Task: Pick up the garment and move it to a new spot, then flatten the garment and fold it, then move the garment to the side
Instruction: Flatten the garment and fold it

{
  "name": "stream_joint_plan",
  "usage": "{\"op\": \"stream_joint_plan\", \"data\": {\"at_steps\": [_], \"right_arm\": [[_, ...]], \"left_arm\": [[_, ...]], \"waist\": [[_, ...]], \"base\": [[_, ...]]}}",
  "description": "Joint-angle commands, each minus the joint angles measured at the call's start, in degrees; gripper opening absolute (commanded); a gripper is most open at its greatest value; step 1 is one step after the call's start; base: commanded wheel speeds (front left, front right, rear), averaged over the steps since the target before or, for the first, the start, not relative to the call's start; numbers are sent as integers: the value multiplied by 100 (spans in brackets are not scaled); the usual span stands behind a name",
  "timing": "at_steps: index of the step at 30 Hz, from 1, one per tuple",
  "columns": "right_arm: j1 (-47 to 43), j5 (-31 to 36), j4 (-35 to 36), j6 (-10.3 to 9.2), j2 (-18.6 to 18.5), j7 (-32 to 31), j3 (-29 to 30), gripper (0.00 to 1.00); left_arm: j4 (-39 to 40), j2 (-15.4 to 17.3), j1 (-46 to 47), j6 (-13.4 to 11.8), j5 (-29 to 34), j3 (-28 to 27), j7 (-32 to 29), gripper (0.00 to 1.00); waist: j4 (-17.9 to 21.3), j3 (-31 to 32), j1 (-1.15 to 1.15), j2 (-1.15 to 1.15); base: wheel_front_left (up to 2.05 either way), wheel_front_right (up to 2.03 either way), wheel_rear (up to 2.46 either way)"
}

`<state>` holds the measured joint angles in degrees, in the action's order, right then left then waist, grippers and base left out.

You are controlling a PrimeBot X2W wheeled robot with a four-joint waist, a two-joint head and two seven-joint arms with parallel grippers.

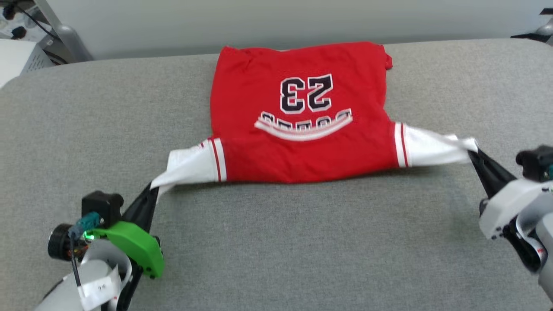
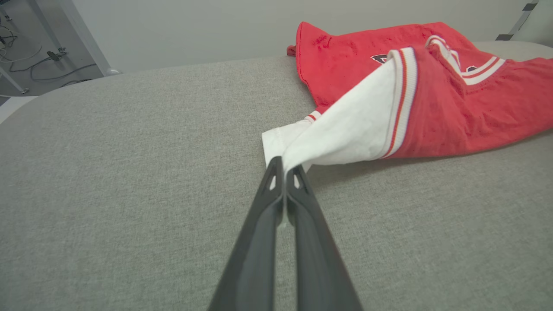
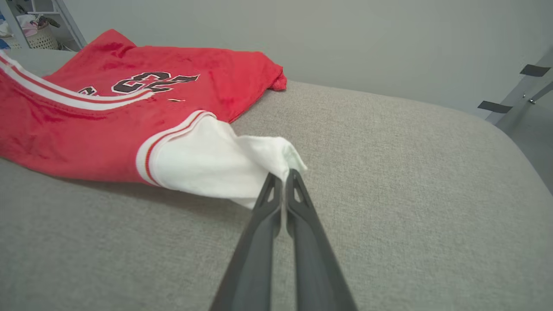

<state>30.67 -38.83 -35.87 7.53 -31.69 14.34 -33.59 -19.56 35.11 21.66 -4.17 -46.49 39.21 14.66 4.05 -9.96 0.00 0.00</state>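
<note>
The garment [image 1: 298, 129], a red T-shirt with white sleeves and the number 23 on its chest, lies spread on the grey cushioned surface [image 1: 276, 242], collar end toward me. My left gripper [image 1: 151, 186] is shut on the tip of the white sleeve at the left; the left wrist view has the garment [image 2: 432, 108] with the gripper [image 2: 285, 165] pinching that sleeve, lifted a little. My right gripper [image 1: 472, 152] is shut on the other white sleeve; in the right wrist view the garment [image 3: 129, 116] rises to the gripper [image 3: 284, 175]. Both sleeves are pulled outward and taut.
The grey surface [image 2: 129, 172] stretches wide on all sides of the shirt, with its far edge just behind the hem. A pale wall stands behind. Metal legs and cables [image 1: 26, 26] sit off the far left corner.
</note>
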Motion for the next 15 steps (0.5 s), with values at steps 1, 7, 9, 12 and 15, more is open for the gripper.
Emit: {"op": "stream_joint_plan", "data": {"at_steps": [1,7,9,12,15], "right_arm": [[-315,-113,105,-4,-79,-37,76,0],[-1418,-243,288,-4,-166,-83,632,0],[-1772,-229,347,-4,-143,-105,791,0],[-2233,-117,445,-4,-87,-140,1079,0],[-2720,-42,536,-4,24,-162,1489,0]], "left_arm": [[32,8,-215,-63,-64,34,33,0],[-55,-71,-812,-208,-86,123,33,0],[-60,-113,-1029,-265,-106,89,33,0],[-64,-175,-1315,-350,-81,4,33,0],[-20,-294,-1629,-412,-73,-172,33,0]], "waist": [[-64,234,0,0],[-88,411,0,0],[-83,444,0,0],[-77,484,0,0],[-96,521,0,0]], "base": [[0,0,0],[0,0,0],[0,0,0],[0,0,0],[0,0,0]]}}
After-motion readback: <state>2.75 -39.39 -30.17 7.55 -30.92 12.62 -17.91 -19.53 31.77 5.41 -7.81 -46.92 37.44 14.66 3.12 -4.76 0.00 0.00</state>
